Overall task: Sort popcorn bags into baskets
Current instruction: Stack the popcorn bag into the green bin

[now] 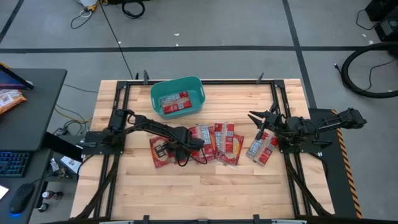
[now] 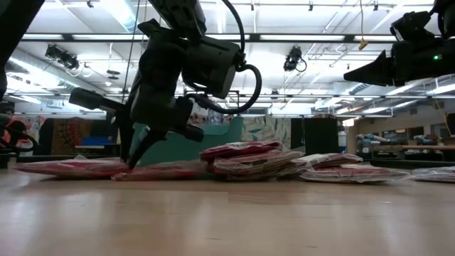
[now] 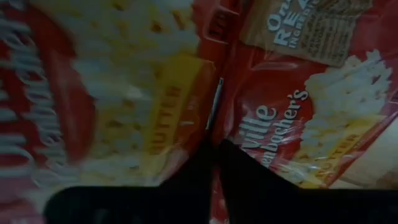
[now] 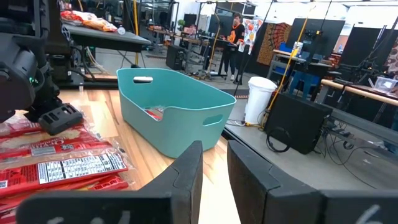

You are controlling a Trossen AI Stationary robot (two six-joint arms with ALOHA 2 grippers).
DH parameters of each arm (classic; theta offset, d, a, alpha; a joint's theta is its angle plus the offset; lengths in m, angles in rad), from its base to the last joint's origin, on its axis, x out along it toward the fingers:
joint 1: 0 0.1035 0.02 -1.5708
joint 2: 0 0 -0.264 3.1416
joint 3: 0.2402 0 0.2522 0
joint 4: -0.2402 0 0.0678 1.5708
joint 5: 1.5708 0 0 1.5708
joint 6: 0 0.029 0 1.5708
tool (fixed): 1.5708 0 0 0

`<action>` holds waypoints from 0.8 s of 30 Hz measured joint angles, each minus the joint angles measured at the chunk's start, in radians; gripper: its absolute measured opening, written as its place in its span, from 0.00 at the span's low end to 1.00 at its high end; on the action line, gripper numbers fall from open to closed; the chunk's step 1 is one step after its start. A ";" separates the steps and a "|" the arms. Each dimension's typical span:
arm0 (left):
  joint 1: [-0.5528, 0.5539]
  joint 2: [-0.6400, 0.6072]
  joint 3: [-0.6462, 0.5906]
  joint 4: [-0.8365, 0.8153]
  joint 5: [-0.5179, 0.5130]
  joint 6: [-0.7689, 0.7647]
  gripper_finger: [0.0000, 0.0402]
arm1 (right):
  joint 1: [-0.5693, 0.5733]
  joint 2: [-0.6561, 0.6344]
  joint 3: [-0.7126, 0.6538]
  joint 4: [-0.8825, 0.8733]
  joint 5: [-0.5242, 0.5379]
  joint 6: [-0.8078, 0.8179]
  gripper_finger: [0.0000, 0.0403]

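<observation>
Several red popcorn bags lie flat in a row on the wooden table (image 1: 205,180), partly overlapping: one at the left (image 1: 160,151), a cluster in the middle (image 1: 217,142), one at the right (image 1: 262,148). One more bag (image 1: 174,103) lies in the teal tub (image 1: 177,87) at the table's far side. My left gripper (image 1: 184,147) is shut and reaches down between the left bag and the cluster; it also shows in the low view (image 2: 132,163). My right gripper (image 1: 258,118) hangs empty above the right bag, its fingers a narrow gap apart (image 4: 214,165). My left gripper's shut fingertips (image 3: 214,152) come from above, pointing down, onto the seam where one bag's edge (image 3: 214,106) overlaps the neighbouring bag (image 3: 298,124). Both bags lie flat on the table. Whether an edge is caught between the fingers I cannot tell.
Black rails (image 1: 283,106) run along the table's left and right sides. A desk with an orange snack bag (image 1: 9,99) stands off the table's left. Bare wood lies along the near edge (image 1: 205,193). People and furniture show in the room beyond (image 4: 236,37).
</observation>
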 joint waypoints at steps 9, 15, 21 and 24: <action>-0.022 0.009 0.088 -0.102 -0.106 -0.113 0.01 | 0.000 0.000 0.000 0.000 0.000 0.000 0.20; -0.018 0.006 0.226 -0.237 -0.138 -0.238 0.01 | 0.000 0.000 0.000 0.000 0.000 0.000 0.20; -0.007 0.006 0.365 -0.373 -0.195 -0.314 0.00 | 0.000 0.000 0.000 0.000 0.000 0.000 0.20; 0.024 0.005 0.425 -0.426 -0.219 -0.371 0.00 | 0.000 0.000 0.000 0.000 0.000 0.000 0.20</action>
